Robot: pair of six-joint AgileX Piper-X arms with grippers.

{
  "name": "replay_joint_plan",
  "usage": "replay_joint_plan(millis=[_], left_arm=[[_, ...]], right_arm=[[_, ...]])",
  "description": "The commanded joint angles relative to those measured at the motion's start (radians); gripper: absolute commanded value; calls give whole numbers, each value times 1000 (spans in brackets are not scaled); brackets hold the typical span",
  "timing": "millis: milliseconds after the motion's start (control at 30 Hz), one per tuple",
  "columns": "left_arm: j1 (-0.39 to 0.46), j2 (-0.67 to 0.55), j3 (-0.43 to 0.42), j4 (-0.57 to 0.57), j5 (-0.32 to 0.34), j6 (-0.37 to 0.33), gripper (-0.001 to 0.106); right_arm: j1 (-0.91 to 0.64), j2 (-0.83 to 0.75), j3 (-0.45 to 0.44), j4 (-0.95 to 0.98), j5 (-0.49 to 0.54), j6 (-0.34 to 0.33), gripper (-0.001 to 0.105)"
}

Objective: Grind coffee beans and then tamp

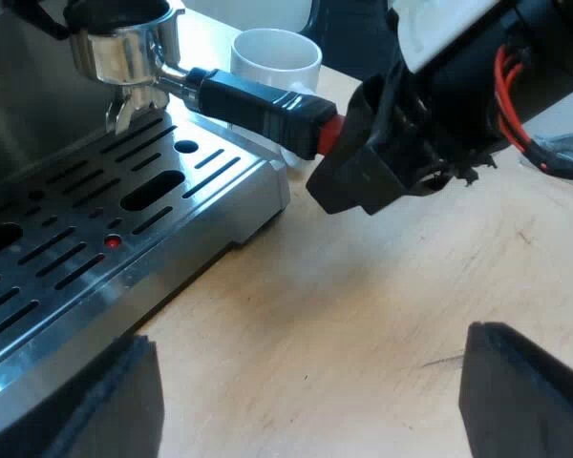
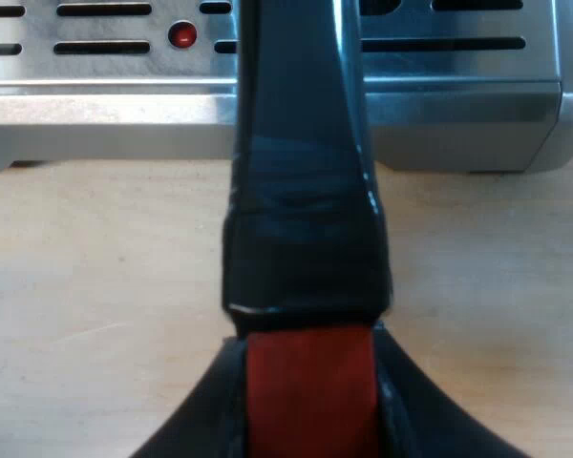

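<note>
The metal holder (image 1: 124,48) sits up against the machine's front, above the slotted drip tray (image 1: 95,239). Its dark handle (image 1: 258,100) sticks out over the tray's edge and ends in red (image 1: 330,134). My right gripper (image 1: 363,162) is clamped on that red end. In the right wrist view the red end (image 2: 307,391) lies squeezed between the right gripper (image 2: 307,353) fingers, with the dark handle (image 2: 301,191) running away toward the tray (image 2: 439,105). My left gripper (image 1: 306,348) hovers open over the wooden table near the tray's edge, with nothing between its fingers.
A white mug (image 1: 275,59) stands on the table just beyond the handle, close to the tray's corner. A red float dot (image 1: 113,242) shows in the tray grid. Bare wooden table (image 1: 382,286) lies under both grippers.
</note>
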Motion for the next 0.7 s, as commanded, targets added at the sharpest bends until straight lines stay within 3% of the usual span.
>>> replay_joint_plan(millis=[33, 267, 700], left_arm=[[-5, -1, -2, -6, 10, -7, 66], [-5, -8, -2, 34, 11, -7, 66], [-5, -174, -2, 114, 6, -7, 66]], right_arm=[[25, -21, -2, 14, 79, 5, 0], [68, -23, -2, 47, 92, 48, 0], [141, -86, -2, 105, 134, 57, 0]])
